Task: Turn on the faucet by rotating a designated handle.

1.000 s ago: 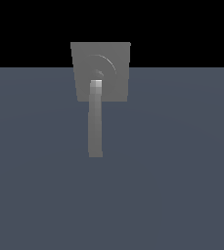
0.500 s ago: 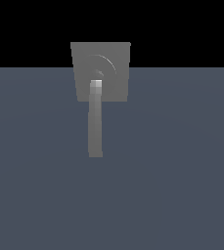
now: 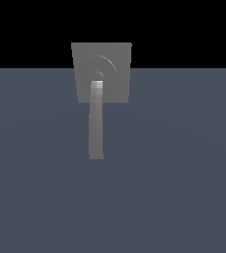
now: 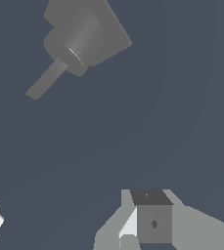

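The gripper (image 4: 69, 234) is showing only in the wrist view, its parts cut off at the lower edge, so its opening is staying unreadable. The handle (image 3: 96, 123) is covering part of the faucet (image 3: 115, 69).

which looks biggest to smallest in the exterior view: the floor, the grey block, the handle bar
1. floor, largest by far.
2. grey block of the faucet.
3. handle, narrowest, though slightly longer than the block is tall; it may be nearer the camera.

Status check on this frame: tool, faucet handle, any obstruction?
Tool off the faucet, nothing held; open or shut not readable. Handle untouched, hanging down from the block in the exterior view. Nothing seen between tool and handle.
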Robot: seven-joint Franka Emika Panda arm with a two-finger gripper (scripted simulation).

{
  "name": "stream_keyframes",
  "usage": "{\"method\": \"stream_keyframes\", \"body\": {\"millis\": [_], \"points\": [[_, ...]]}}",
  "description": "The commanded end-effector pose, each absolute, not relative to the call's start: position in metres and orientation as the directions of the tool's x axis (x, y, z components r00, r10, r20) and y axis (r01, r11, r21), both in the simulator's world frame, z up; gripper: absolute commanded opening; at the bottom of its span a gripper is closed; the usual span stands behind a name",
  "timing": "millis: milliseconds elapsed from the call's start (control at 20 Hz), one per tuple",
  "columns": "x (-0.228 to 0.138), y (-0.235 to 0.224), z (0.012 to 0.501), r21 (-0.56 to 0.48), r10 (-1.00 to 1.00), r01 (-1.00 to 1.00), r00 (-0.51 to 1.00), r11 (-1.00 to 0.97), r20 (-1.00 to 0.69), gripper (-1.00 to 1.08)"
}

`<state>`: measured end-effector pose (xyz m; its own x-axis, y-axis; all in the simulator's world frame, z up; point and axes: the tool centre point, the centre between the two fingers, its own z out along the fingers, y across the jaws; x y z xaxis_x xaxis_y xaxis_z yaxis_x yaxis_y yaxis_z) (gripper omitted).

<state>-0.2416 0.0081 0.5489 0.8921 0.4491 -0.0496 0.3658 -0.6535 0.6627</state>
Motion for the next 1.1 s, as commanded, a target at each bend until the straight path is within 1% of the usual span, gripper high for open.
{"method": "stream_keyframes", "body": {"millis": [0, 150, 250, 400, 500, 600, 750, 900, 1050], "points": [[-0.239, 0.015, 0.560, 0.740, 0.492, 0.412, 0.861, -0.532, -0.125, -1.00], [-0.236, 0.025, 0.572, 0.804, 0.519, 0.463, 0.822, -0.373, -0.233, -1.00], [-0.234, 0.033, 0.580, 0.828, 0.521, 0.496, 0.795, -0.261, -0.312, -1.00], [-0.230, 0.048, 0.589, 0.834, 0.497, 0.544, 0.750, -0.089, -0.437, -1.00], [-0.227, 0.059, 0.595, 0.817, 0.463, 0.576, 0.718, 0.025, -0.520, -1.00], [-0.223, 0.071, 0.599, 0.784, 0.414, 0.606, 0.684, 0.135, -0.600, -1.00], [-0.218, 0.091, 0.602, 0.703, 0.316, 0.651, 0.628, 0.288, -0.711, -1.00], [-0.211, 0.112, 0.602, 0.587, 0.189, 0.693, 0.565, 0.419, -0.803, -1.00], [-0.203, 0.135, 0.598, 0.442, 0.040, 0.732, 0.496, 0.519, -0.868, -1.00]]}}
